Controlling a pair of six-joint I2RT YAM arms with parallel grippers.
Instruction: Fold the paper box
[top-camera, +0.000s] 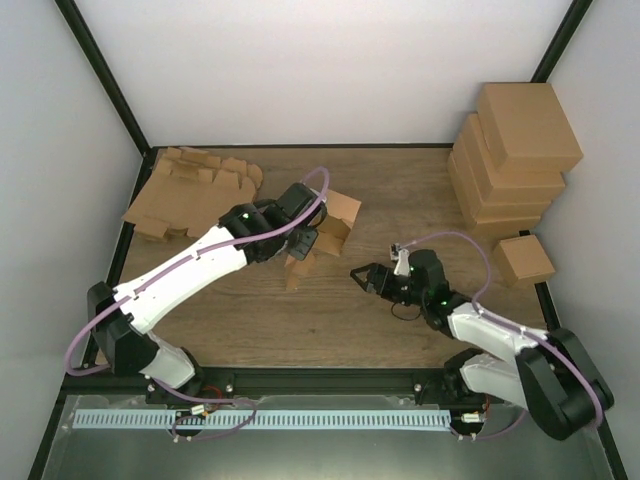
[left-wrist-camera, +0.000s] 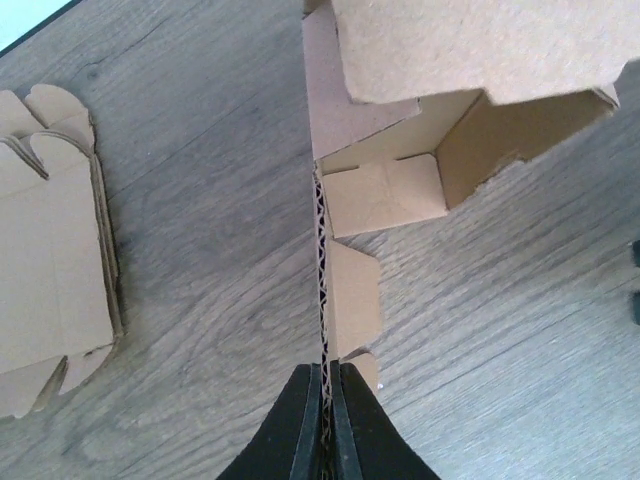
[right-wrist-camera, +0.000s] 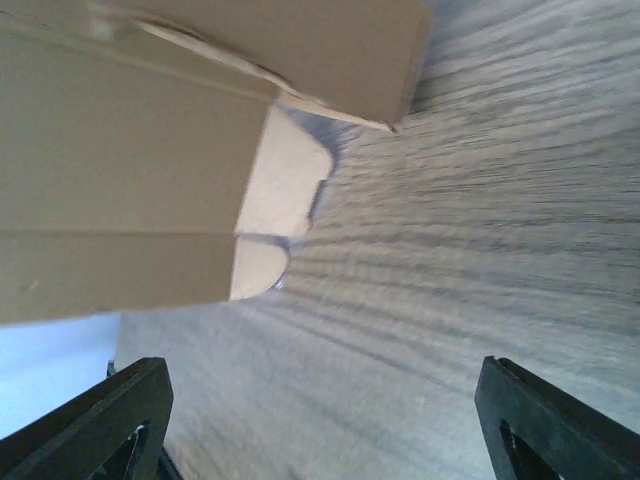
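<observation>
Gripping a corrugated flap edge, our left gripper (left-wrist-camera: 324, 425) pinches the half-formed cardboard box (top-camera: 340, 213) at mid-table (top-camera: 400, 200), arm stretched toward one o'clock. Our right gripper (top-camera: 361, 277) stands spread at the box's four o'clock, apart from it. We see flat blanks (top-camera: 190, 190) at ten o'clock and folded boxes (top-camera: 515, 150) stacked at two.

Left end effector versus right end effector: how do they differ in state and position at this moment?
The left end effector is shut, pinching the edge of a cardboard flap on the half-folded paper box. The right end effector is open and holds nothing. The left one is at the box itself, while the right one is apart from it, over the bare table. Both have black fingers.
</observation>
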